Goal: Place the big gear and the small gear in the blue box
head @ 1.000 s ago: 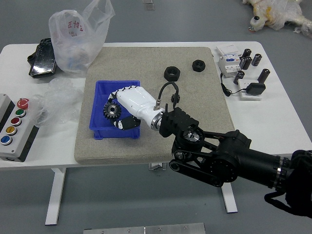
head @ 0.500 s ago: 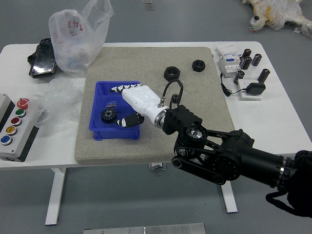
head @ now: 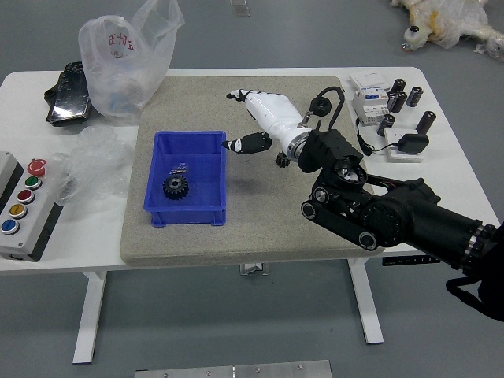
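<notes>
Right hand [head: 277, 116], fingers spread and empty, is now clear of the blue box [head: 187, 216], off to its right. Big gear [head: 176, 187] sits inside it (one down, looks like); small gear [head: 283, 159], right of the box, probably next.

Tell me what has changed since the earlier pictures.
The right hand has let go of the gear, which now lies in the blue box, and moved off rightward and towards the table's far side, open and holding nothing. The box stayed put.
</notes>
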